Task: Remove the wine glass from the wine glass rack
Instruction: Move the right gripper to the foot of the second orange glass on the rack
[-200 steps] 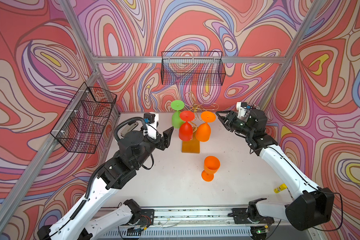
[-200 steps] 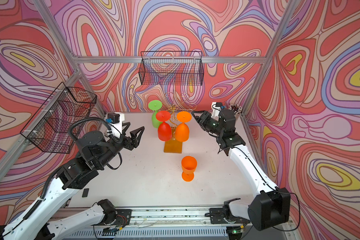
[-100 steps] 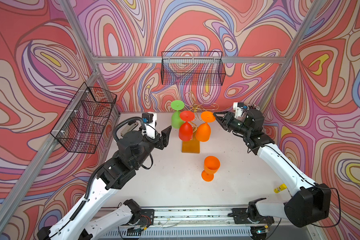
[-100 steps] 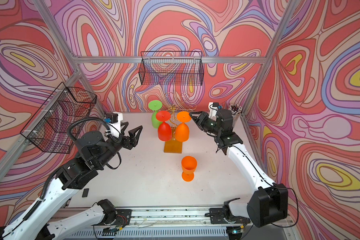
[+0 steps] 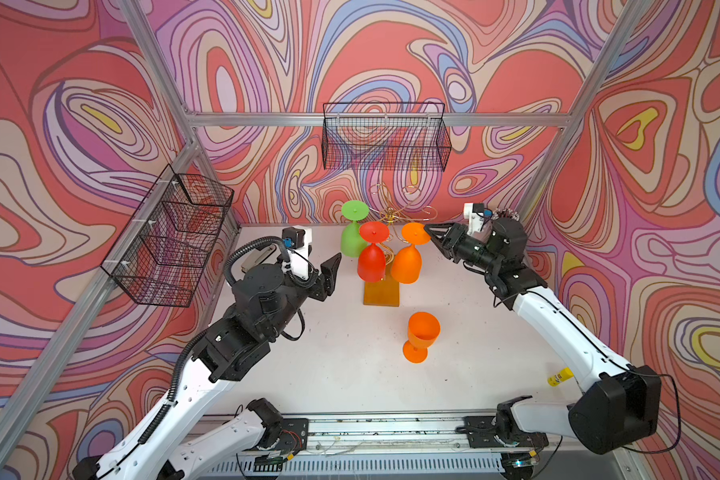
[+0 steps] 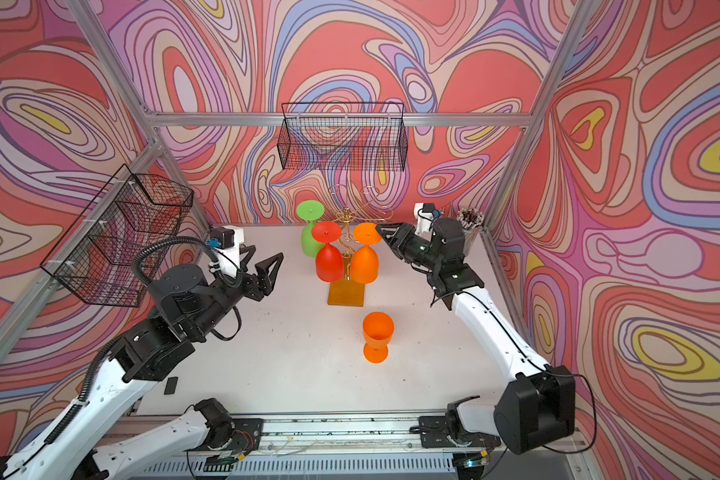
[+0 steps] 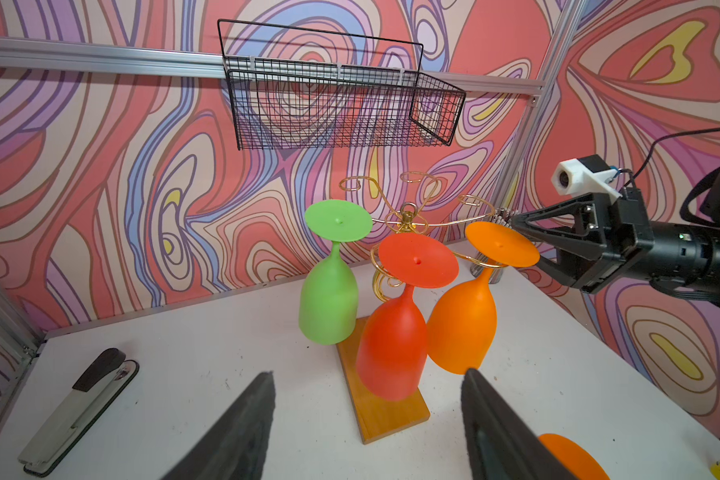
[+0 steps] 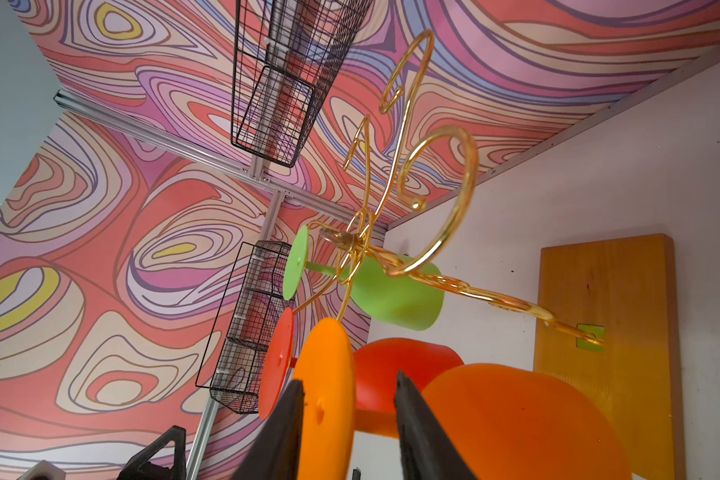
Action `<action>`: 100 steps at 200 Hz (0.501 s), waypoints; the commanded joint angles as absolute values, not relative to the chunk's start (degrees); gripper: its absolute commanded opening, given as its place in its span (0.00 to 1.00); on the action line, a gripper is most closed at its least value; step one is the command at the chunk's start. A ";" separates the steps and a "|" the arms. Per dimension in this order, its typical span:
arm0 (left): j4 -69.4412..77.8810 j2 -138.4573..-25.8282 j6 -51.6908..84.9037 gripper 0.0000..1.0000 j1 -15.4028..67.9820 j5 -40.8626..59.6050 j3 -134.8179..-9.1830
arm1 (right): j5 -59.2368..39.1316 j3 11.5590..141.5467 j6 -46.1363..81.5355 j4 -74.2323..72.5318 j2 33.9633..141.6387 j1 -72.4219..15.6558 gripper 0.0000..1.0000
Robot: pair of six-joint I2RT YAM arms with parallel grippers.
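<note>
**Inspector:** Both top views first. Where is the rack?

**Assessor:** The wine glass rack (image 5: 381, 293) stands on the bench (image 5: 350, 386) toward the back wall. Three glasses hang upside down from its gold arms: the green wine glass (image 5: 352, 245), the red wine glass (image 5: 371, 264) and the hanging orange wine glass (image 5: 406, 266). A standing orange wine glass (image 5: 422, 336) sits upright on the bench, nearer the front and apart from the wooden base.

**Inspector:** Arm poses?

**Assessor:** The left arm has its elbow bent and its forearm aimed at the rack. The left claw (image 6: 267, 254) is raised off the bench, short of the red wine glass, released and empty. The right arm reaches up the right side with its wrist turned inward. The right claw (image 5: 428, 228) is level with the foot of the hanging orange wine glass, its tips at the foot's edge.

**Inspector:** Left wrist view?

**Assessor:** Its fingers (image 7: 246, 432) are spread wide with nothing between them, and the red wine glass hangs ahead. A stapler (image 7: 75, 407) lies flat on the bench near the wall. The right claw has one finger above the orange foot and one below it.

**Inspector:** Right wrist view?

**Assessor:** The view is rolled sideways. The fingers (image 8: 414, 428) straddle the orange foot disc, one on its outer face and one on the stem side. A gap shows on the stem side, so the jaws are parted and not clamped. The glass hangs on its spiral arm.
</note>
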State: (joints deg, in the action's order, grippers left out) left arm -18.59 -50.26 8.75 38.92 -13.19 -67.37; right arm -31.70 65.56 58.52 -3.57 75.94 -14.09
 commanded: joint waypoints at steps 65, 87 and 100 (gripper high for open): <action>-18.02 -49.04 8.53 0.70 38.23 -14.06 -66.46 | -32.74 64.87 58.97 -4.94 77.12 -14.60 0.26; -18.15 -48.83 8.47 0.70 38.23 -14.15 -66.47 | -32.34 64.86 58.89 -4.67 77.08 -14.68 0.22; -18.14 -48.83 8.51 0.70 38.14 -14.15 -66.48 | -32.34 64.91 58.84 -4.59 76.95 -14.68 0.19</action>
